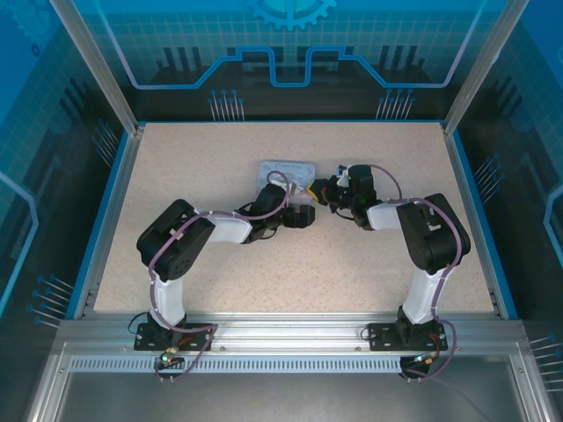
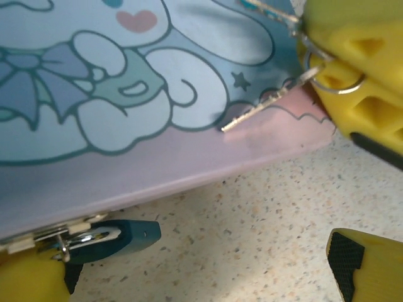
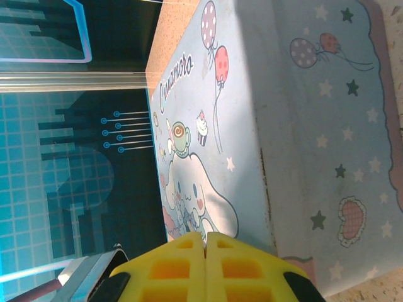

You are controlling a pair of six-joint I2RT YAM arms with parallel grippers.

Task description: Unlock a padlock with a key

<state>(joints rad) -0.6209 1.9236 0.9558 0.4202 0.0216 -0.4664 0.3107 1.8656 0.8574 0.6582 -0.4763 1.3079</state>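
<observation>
Right gripper [image 3: 205,246] clenched on key [image 2: 264,108]; blade lies across tin [image 2: 157,170]; padlock [image 2: 116,238] well ahead of tip, between released left gripper [image 2: 198,274] fingers.

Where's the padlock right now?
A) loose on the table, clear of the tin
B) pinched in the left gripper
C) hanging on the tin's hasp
C: the padlock hangs by its shackle from the hasp on the side of the tin.

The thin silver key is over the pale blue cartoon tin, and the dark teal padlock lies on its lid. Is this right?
No. The left wrist view shows the padlock hanging at the latch of the tin, not on its lid; the key is over it.
</observation>
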